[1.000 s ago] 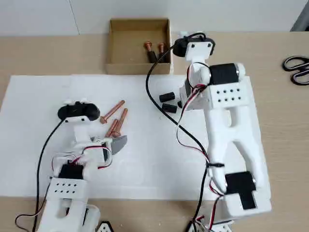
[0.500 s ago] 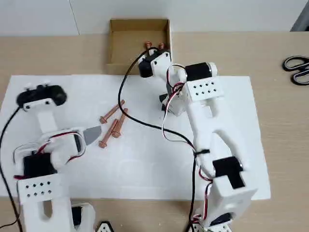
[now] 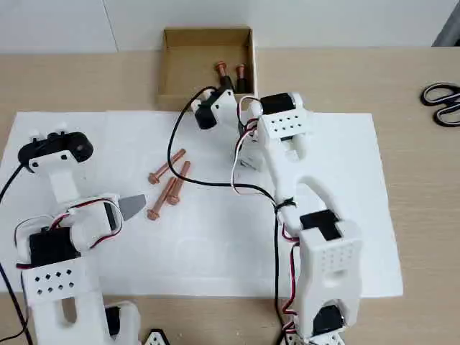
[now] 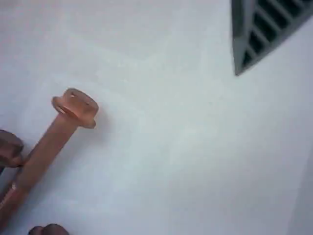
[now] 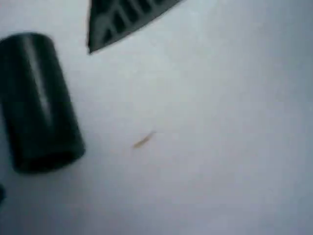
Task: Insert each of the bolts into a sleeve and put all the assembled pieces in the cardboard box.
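Observation:
Three copper bolts [image 3: 171,182] lie loose on the white sheet, left of centre. My left gripper [image 3: 129,209] hovers just left of them, open and empty; in the left wrist view one bolt [image 4: 49,142] lies below its grey finger [image 4: 264,34]. The cardboard box [image 3: 180,68] at the back holds two assembled pieces [image 3: 230,75]. My right gripper [image 3: 246,154] hangs low over the sheet in front of the box, open. In the right wrist view a black sleeve [image 5: 41,103] lies close beside its finger [image 5: 122,19], not touching it.
The white sheet [image 3: 215,237] covers most of the wooden table. Black scissors [image 3: 442,100] lie at the far right edge. A black cable [image 3: 176,154] from the right arm loops over the sheet near the bolts.
The right arm has swung from the box's right corner leftward and down over the sleeves. The left arm has drawn back to the left, away from the bolts.

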Tool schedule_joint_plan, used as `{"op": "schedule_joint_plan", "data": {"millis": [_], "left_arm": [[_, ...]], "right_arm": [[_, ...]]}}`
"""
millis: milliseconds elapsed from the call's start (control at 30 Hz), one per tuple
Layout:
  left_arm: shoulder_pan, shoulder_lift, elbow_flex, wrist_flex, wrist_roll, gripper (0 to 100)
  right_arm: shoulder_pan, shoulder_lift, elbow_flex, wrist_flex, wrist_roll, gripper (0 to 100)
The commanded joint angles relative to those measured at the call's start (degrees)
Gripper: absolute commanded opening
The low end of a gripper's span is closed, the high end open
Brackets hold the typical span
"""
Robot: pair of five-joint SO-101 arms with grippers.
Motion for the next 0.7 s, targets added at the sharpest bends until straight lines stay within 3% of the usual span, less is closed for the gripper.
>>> {"op": "schedule_joint_plan", "data": {"millis": [0,433,667], "left_arm": [[-0.18,-0.88,-2.51,0.18,-0.26,36],[-0.09,-0.88,-1.98,0.09,-0.26,36],[0.0,-0.88,-1.98,0.0,-0.26,36]], "right_arm": [[-0.57,2.33,-5.1,-0.66,0.79,15.3],[-2.42,14.2,-11.43,-0.31,0.53,14.7],[-2.24,14.37,-11.43,-0.13,-0.44,0.1]]}}
